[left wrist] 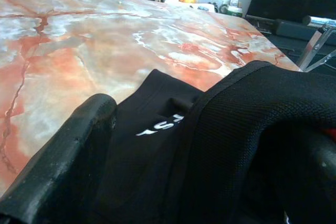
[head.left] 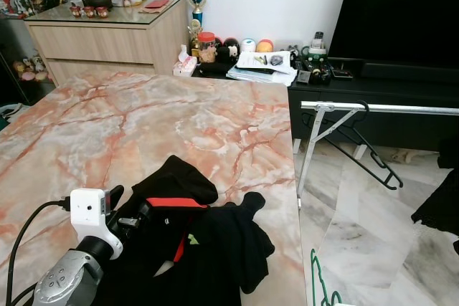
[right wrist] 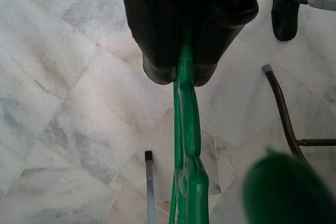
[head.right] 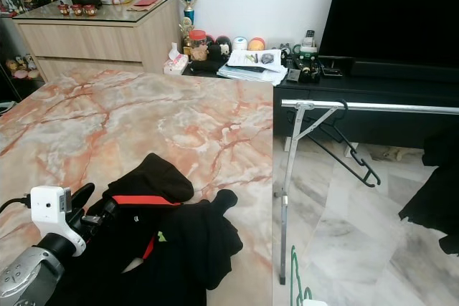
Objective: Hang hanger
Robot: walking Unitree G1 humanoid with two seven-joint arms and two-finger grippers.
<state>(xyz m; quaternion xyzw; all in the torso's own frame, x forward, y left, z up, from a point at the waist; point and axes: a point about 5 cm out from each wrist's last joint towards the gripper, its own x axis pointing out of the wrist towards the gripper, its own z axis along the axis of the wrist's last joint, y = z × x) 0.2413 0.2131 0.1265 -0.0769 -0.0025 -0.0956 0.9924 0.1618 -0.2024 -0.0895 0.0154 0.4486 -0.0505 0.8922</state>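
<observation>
Down low on right side, right gripper jaws pinch green hanger tight, kept ready for silver rail. Left gripper is raised above surface, at black clothes; jaws wide, around cloth.

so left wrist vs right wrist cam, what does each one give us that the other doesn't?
Left wrist: the left gripper's finger against the black garment above the marble table, with clutter along the wall behind. Right wrist: the right gripper shut on the green hanger, over the pale tiled floor. Shared: little beyond the metal rack, its bar in the left wrist view, likely its foot in the right.
</observation>
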